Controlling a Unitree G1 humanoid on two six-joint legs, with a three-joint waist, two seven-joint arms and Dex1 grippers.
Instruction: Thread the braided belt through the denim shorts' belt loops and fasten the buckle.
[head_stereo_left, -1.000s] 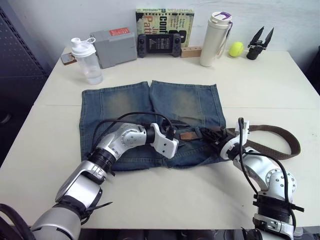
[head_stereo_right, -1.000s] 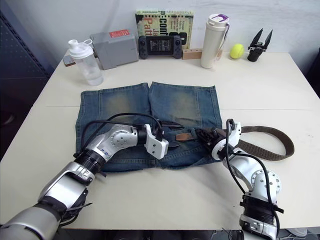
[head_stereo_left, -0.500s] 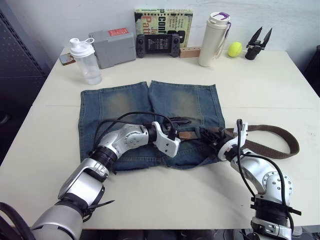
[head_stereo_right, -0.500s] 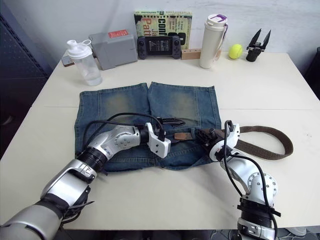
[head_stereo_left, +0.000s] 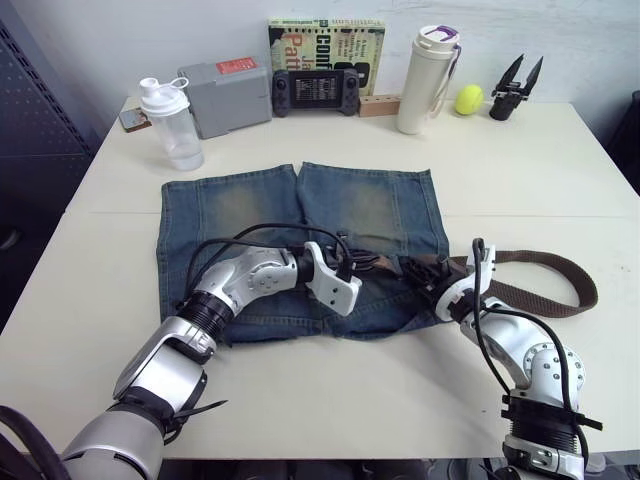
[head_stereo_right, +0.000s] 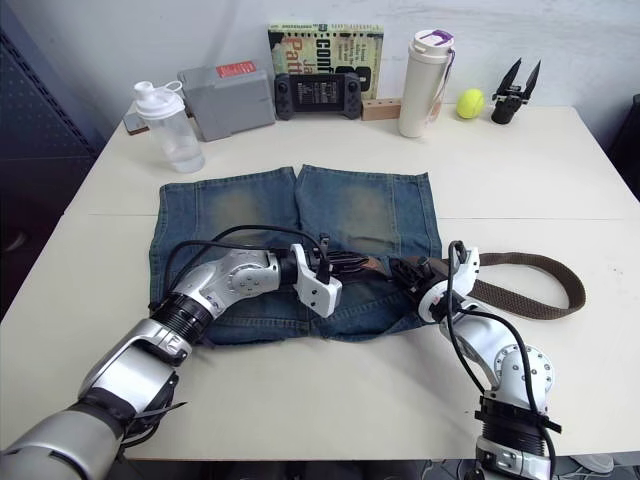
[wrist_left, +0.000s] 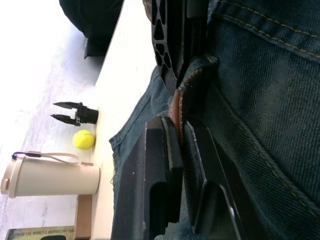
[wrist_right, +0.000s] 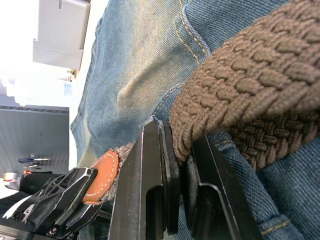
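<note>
Denim shorts (head_stereo_left: 300, 215) faded blue, paler worn patches, flat on desk (head_stereo_left: 520, 170) beyond both claws. Braided belt (head_stereo_left: 560, 275) dark brown weave, looping out beside right claw (head_stereo_left: 418, 270), which is clenched on it. Left claw (head_stereo_left: 372, 263) pinches belt's tan leather tip at the waistband.

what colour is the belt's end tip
Orange-tan leather with pale stitching, clearest in the right wrist view.

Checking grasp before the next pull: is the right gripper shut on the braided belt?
Yes: in the right wrist view the right gripper is shut on the braided belt, over the denim shorts.
</note>
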